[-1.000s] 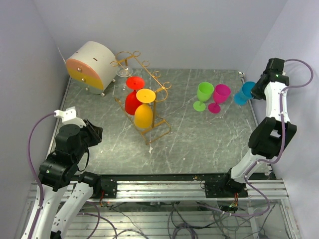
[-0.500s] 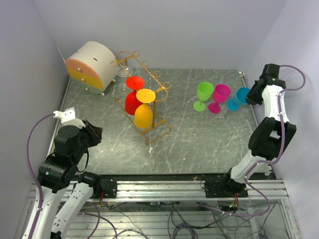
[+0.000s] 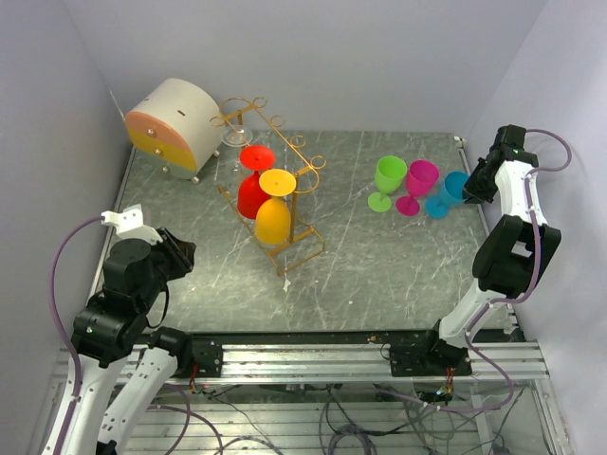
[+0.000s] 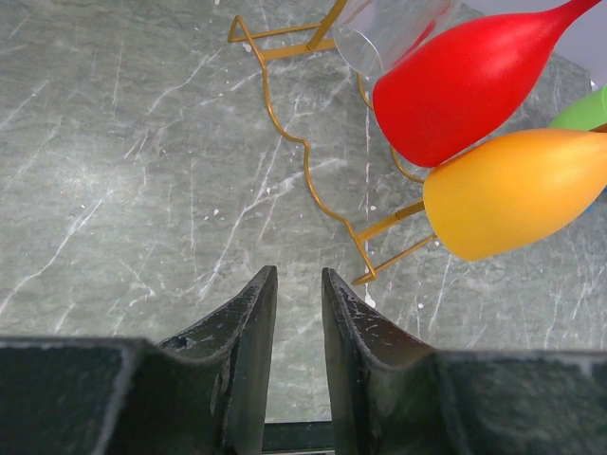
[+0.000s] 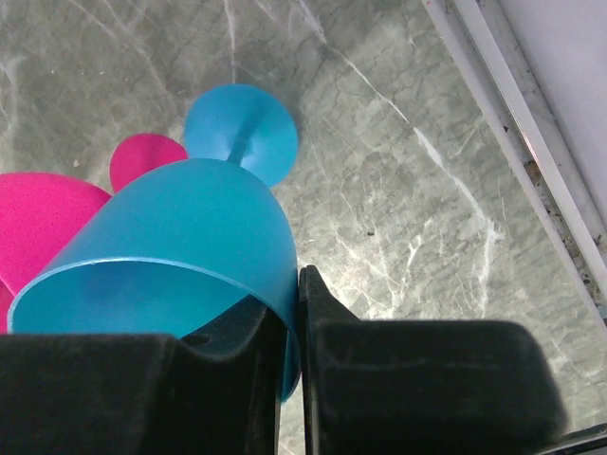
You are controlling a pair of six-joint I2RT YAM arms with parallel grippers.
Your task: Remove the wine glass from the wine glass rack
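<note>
Blue wine glass [image 3: 444,196] is off the rack, at about 2 o'clock on the bench [image 3: 379,275], close to the right edge rail. It's tilted, long axis roughly 2-to-8 o'clock: bowl up toward the right arm, foot low, just beside the foot of the magenta glass [image 3: 422,177]. Can't tell if the foot touches the bench. Right tool [image 5: 294,294] is clamped on the bowl wall at the rim, one finger inside and one outside. Left tool [image 4: 296,303] hangs over the bench at about 8 o'clock, jaws a narrow gap apart with nothing between them, pointing toward the rack's near end. Wine glass rack [image 3: 305,171] sits at 10–11 o'clock, rails running 11-to-5 o'clock. It carries a red glass [image 3: 251,194] and an orange glass [image 3: 272,220] hanging bowl-down with feet up on the rails, orange nearer, and a clear glass [image 4: 384,33] behind the red one. Green glass [image 3: 389,175] stands upright next to the magenta one on its 9 o'clock side. Open bench runs between the rack and the green glass and across the near half. The round drawer box [image 3: 175,118] fills the far-left corner, just beside the rack's far end.
</note>
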